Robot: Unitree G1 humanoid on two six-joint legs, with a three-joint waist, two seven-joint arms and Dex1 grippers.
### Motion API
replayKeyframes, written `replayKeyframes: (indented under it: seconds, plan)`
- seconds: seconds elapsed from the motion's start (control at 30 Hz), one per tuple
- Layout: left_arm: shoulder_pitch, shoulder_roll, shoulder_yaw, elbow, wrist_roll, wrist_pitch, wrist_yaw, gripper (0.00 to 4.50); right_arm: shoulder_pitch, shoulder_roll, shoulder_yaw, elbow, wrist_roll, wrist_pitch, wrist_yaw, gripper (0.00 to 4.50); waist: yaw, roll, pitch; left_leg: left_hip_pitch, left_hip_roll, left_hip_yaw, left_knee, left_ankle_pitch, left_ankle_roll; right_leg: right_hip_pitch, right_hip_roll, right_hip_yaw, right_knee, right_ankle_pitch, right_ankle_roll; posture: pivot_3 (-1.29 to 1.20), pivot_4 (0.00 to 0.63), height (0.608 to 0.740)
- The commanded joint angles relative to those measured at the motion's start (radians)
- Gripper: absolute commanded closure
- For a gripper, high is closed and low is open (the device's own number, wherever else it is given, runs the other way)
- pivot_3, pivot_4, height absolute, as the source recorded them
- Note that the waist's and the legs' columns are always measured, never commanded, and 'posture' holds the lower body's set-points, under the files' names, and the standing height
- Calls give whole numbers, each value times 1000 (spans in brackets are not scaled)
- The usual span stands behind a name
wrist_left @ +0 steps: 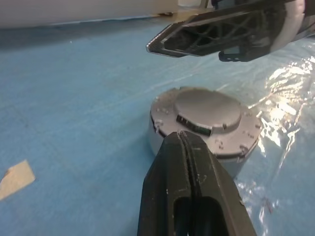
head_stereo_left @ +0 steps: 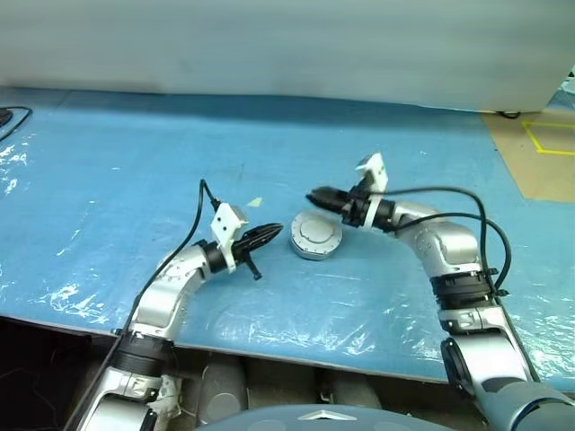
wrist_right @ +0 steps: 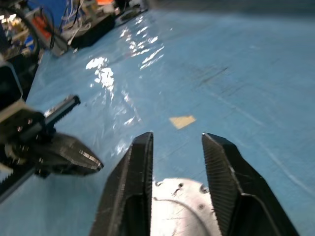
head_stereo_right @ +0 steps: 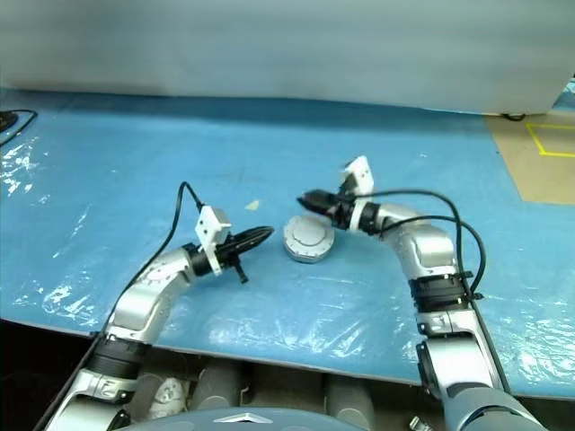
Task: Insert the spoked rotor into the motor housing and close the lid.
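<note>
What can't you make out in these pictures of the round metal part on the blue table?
- Inside of the round metal part: its closed top hides any wheel or windings in all views.
- Its near half in the right wrist view: cut off by the picture's edge and the right gripper's open fingers.
- Its near edge in the left wrist view: hidden by the shut left gripper.

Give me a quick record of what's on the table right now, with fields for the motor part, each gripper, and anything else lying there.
motor housing: round silver-grey unit on the blue table cover, lid seated on top
rotor: cannot tell, nothing of it shows with the lid on
left gripper: shut, empty, beside the housing, not touching
right gripper: open, empty, just past the housing, apart from it
other: small beige scrap on the cover near the housing
</note>
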State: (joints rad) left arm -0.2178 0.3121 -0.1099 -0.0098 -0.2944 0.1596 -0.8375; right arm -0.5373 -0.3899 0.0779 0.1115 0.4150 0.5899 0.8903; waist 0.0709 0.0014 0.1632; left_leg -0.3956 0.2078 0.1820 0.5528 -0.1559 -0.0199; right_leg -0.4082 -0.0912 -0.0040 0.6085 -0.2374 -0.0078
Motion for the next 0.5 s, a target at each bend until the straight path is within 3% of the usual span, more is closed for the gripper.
replayKeyframes:
  seconds: [0.03, 0.17, 0.5]
  plan:
    - [19, 31, 31, -44, -31, -16, -25, 4500, 14, -6, 59, -80, -66, -101, 6, 1854, -1, 0, 0, 0, 0, 0, 1, 0, 0, 0, 0, 0, 0, 0, 0, 0, 150, 740]
    - [35, 62, 39, -41, -23, -25, -25, 4500, 28, -5, 92, -56, -138, -203, -13, 524, 0, 0, 0, 0, 0, 0, 2, 0, 0, 1, -1, 0, 0, 0, 0, 0, 150, 740]
    - [51, 65, 28, -42, -18, -23, -25, 4500, 47, -69, 99, 3, -193, -315, 74, 524, -1, 0, 0, 0, 0, -1, 2, 0, 0, 1, 0, 0, 0, 0, 0, 0, 150, 740]
